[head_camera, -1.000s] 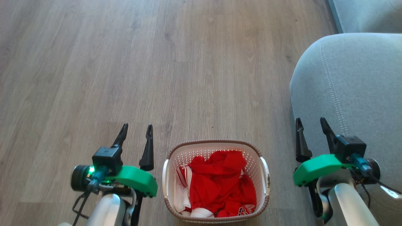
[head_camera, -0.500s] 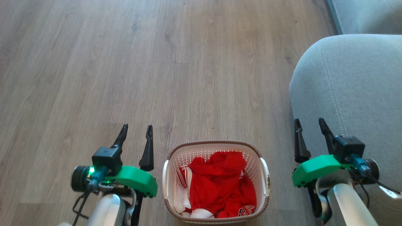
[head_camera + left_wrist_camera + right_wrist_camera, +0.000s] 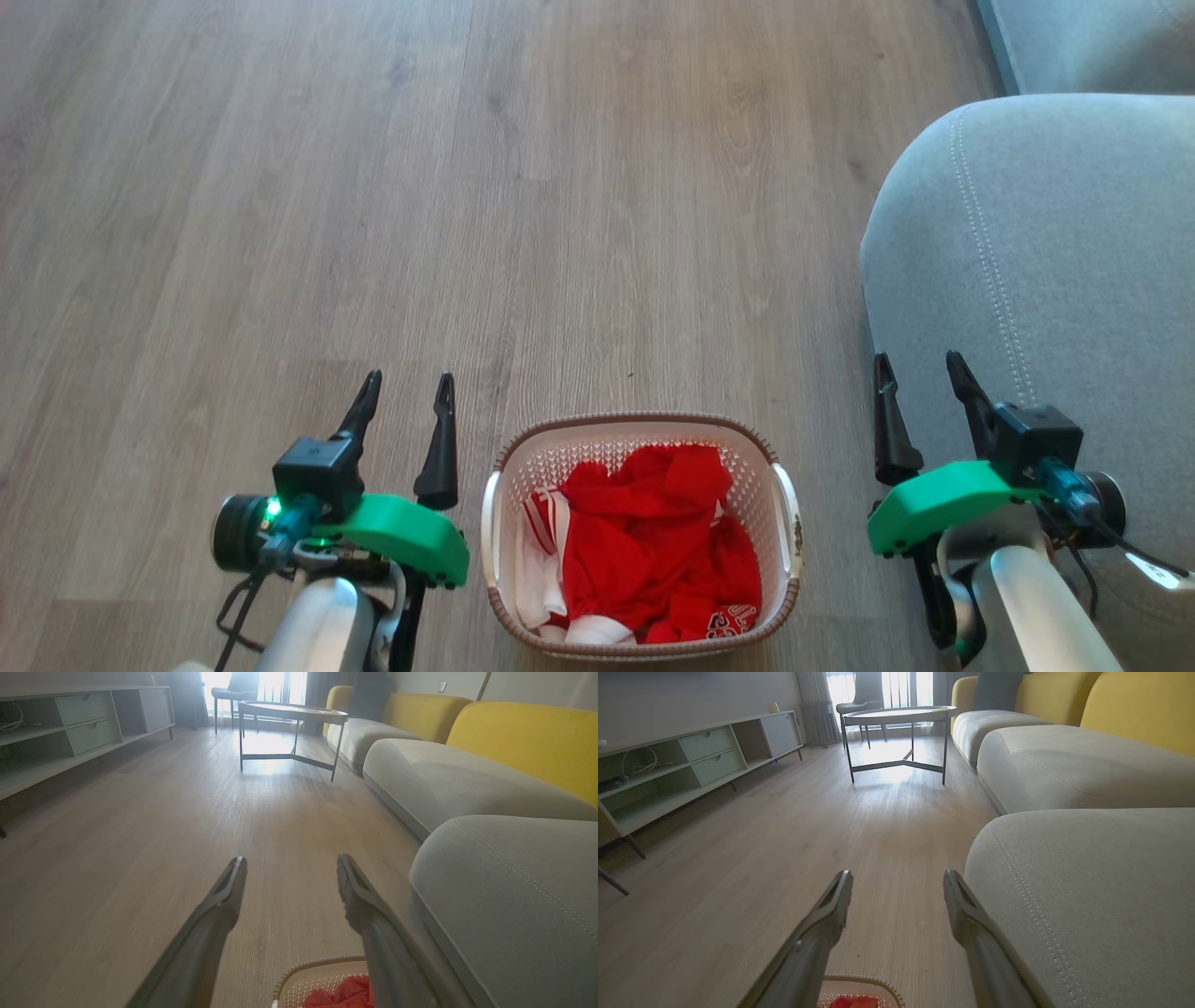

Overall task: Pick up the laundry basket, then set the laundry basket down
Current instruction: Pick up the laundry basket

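Laundry basket (image 3: pixel 640 419) sits on the floor (image 3: pixel 560 233), near centre. Left gripper (image 3: pixel 409 377) and right gripper (image 3: pixel 915 357) flank it, both spread wide and empty. We should lower evenly onto both side handles (image 3: pixel 489 532); sofa (image 3: pixel 1027 280) crowds the right.

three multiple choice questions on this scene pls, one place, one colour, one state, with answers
1. Where is the small white perforated plastic laundry basket with the brown braided rim?
A) on the grey sofa
B) on the wooden floor, between the left gripper and the right gripper
C) on a round table

2. What colour are most of the clothes in it?
A) blue
B) black
C) red

3. How are the two grippers?
A) both open, holding nothing
B) both shut on the handles
C) one open, one shut

Answers: 1 B, it sits on the floorboards between them; 2 C, red fabric dominates, with some white; 3 A, each gripper's jaws stand apart, touching nothing.
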Robot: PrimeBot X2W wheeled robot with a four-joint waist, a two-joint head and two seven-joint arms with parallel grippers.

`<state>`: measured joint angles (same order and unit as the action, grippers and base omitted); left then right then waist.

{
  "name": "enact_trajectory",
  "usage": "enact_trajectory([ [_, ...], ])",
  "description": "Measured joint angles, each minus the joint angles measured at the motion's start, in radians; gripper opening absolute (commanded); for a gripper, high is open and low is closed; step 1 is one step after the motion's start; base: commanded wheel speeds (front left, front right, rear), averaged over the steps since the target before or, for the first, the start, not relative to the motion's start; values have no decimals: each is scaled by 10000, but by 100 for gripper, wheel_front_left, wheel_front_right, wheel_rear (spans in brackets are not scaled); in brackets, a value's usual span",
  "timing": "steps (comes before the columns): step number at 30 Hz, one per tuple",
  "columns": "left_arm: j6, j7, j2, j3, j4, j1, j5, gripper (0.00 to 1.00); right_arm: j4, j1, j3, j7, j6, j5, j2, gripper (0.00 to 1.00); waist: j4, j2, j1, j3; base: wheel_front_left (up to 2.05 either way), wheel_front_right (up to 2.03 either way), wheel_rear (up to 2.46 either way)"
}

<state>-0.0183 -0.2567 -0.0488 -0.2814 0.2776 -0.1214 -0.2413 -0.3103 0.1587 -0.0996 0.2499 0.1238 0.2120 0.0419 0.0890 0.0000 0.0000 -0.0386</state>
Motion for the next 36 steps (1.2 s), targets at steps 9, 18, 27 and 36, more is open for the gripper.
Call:
enact_trajectory([
  [9, -13, 0, 0, 0, 337, -20, -104, 100, -324, 115, -25, 0, 0, 174, 0, 100, -89, 0, 0, -367, 0, 0, 0],
  [18, -12, 0, 10, -284, 1363, -843, -516, 100, -1864, 1334, -132, 0, 0, -460, 6, 100, -167, 0, 0, -1561, 0, 0, 0],
  [27, 194, 0, 58, -928, 3331, -2451, -978, 100, -4383, 2999, -393, -169, 0, -648, 48, 100, -121, 0, 2, -3165, 0, 0, 0],
  [36, 458, 2, 130, -2015, 5521, -4349, -1555, 100, -6117, 4521, -746, -704, 0, -558, 113, 100, 66, 0, 1, -4772, 0, 0, 0],
])
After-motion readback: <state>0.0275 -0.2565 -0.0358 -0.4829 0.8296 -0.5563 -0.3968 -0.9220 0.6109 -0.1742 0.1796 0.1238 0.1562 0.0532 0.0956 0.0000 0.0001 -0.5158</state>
